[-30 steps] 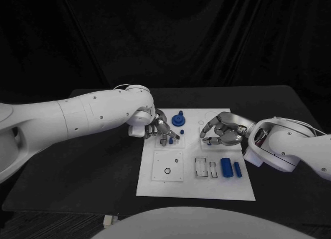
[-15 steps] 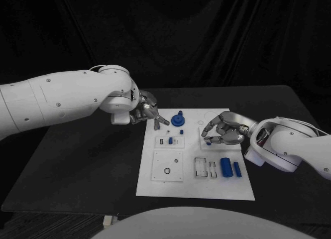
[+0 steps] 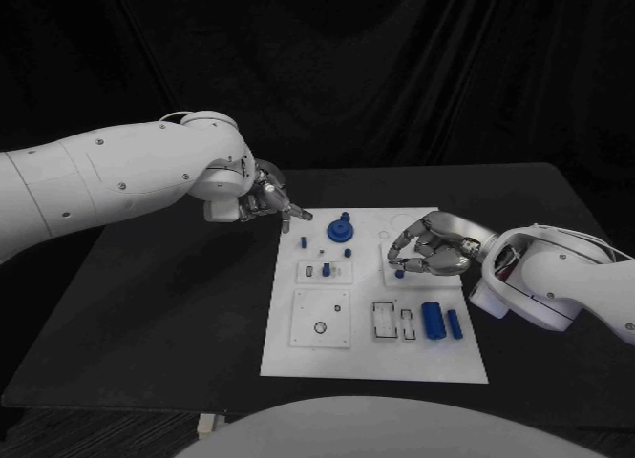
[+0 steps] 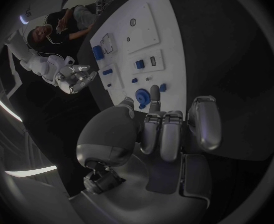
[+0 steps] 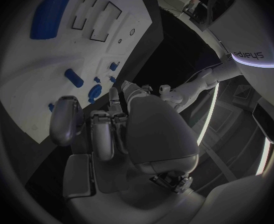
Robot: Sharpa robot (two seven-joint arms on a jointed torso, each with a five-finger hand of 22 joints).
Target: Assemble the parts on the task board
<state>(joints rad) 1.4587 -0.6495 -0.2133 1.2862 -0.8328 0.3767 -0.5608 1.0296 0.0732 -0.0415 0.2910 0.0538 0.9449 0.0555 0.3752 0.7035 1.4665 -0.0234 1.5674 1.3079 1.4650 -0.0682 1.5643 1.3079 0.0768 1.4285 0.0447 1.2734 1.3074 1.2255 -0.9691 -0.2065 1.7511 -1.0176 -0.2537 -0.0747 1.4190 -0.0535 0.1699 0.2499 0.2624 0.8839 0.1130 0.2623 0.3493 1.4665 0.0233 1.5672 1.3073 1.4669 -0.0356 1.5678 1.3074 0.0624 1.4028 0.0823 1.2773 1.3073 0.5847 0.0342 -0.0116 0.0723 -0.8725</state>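
Observation:
The white task board (image 3: pixel 306 355) lies in the middle of the table. On it are a round blue part with a peg (image 3: pixel 341 229), small blue pieces (image 3: pixel 348 253), and a blue cylinder (image 3: pixel 433 320) beside a blue bar (image 3: pixel 456 324). My left hand (image 3: pixel 269 202) hovers off the board's far left corner, fingers loosely apart, nothing in it. In the left wrist view that hand (image 4: pixel 168 129) faces the board (image 4: pixel 150 20). My right hand (image 3: pixel 430 250) hangs over the board's right side with fingers curled in, holding nothing I can see. A small blue piece (image 3: pixel 400 274) lies at its fingertips.
A black ring (image 3: pixel 322 327) marks the board's near-left panel. Two open rectangular slots (image 3: pixel 385 322) lie next to the cylinder. Bare black table (image 3: pixel 166 315) stretches left of the board.
My left hand has lifted from the small slots on the board's left half and drawn back to the far left, off the board. The right hand has stayed almost still.

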